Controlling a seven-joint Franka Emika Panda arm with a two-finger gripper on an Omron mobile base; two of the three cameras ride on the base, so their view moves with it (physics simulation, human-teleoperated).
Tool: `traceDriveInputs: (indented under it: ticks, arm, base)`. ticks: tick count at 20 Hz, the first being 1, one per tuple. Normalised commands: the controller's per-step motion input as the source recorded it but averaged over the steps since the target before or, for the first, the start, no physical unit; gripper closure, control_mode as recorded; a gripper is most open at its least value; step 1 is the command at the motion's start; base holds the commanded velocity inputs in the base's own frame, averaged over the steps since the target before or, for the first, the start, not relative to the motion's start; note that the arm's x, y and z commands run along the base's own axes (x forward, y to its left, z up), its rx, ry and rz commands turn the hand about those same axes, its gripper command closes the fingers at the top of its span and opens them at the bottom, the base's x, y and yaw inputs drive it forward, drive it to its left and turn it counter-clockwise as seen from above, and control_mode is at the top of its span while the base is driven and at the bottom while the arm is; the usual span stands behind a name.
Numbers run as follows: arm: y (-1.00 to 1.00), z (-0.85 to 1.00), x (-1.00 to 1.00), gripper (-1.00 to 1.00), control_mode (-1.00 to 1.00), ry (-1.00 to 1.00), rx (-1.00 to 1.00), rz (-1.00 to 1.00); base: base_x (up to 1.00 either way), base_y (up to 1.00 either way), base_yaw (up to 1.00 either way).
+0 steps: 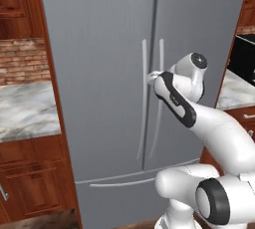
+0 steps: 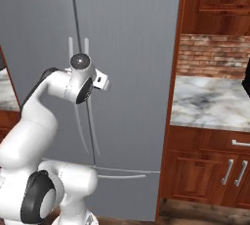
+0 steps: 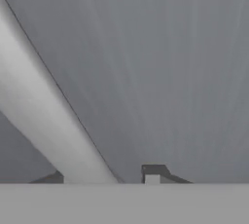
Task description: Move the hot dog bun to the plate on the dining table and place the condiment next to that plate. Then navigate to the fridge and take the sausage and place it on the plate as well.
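Grey metal fridge [image 1: 99,73], tall, both doors shut, fills the space ahead; base is parked square in front of it. White arm reaches forward with the two-finger gripper [image 1: 151,78] at the right of the two long thin vertical handles [image 1: 144,93], roughly at mid-door height. In the hand view that handle [image 3: 44,116] runs as a pale bar diagonally across, passing down between the two dark finger tips [image 3: 153,173], flat grey door panel behind it. Jaws read as pinched onto the handle (contact itself is hidden at the bottom edge of the hand view, so that's a judgement).

Sausage isn't visible, presumably behind the closed doors. Bun, blue plate and condiment are not in these views.

Step in hand, as I read it: open the right door. To do it well:
- Keep the grip firm, handle centred between the tips, no slip along the bar.
- Pull along the door's arc about its outer-right hinge, not straight back; let the wrist rotate with the door.
- Swing wide enough for a clear reach to the shelves.
- Watch the elbow against the left door handle [image 1: 161,83], which sits just beside the gripped one.
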Motion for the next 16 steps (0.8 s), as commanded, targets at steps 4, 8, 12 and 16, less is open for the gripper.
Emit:
traceDriveInputs:
  ticks: [4,8,12,16]
  arm:
    - [-0.34,0.0,-0.57,1.0,-1.0,-0.22,-0.09,-0.11]
    - [-0.64,0.0,-0.86,1.0,-1.0,-0.23,-0.08,-0.16]
    - [-0.99,0.03,-0.98,1.0,-1.0,-0.08,-0.01,-0.19]
    - [-1.0,0.14,-1.0,1.0,-1.0,-0.03,0.0,-0.16]
  base:
    - [0.0,0.0,0.0]
    - [0.0,0.0,0.0]
    - [0.0,0.0,0.0]
    - [0.0,0.0,0.0]
